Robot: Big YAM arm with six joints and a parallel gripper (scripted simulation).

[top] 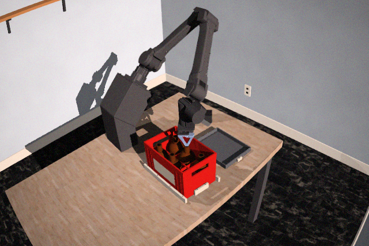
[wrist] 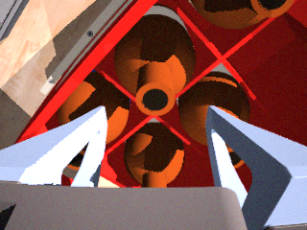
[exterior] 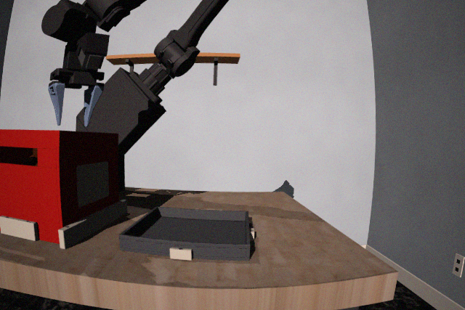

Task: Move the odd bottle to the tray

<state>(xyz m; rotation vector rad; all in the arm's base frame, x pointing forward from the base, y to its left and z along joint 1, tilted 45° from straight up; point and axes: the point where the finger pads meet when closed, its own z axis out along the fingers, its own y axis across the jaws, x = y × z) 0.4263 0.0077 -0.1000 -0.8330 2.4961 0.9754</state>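
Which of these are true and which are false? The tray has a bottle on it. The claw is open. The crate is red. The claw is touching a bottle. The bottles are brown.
1. The tray has a bottle on it. False: no bottle stands on it; every bottle in view is in the crate.
2. The gripper is open. True: its fingers stand apart with nothing between them.
3. The crate is red. True.
4. The gripper is touching a bottle. False: it hangs above the crate's rim, clear of the bottle necks.
5. The bottles are brown. True: they are brown-orange with dark openings.
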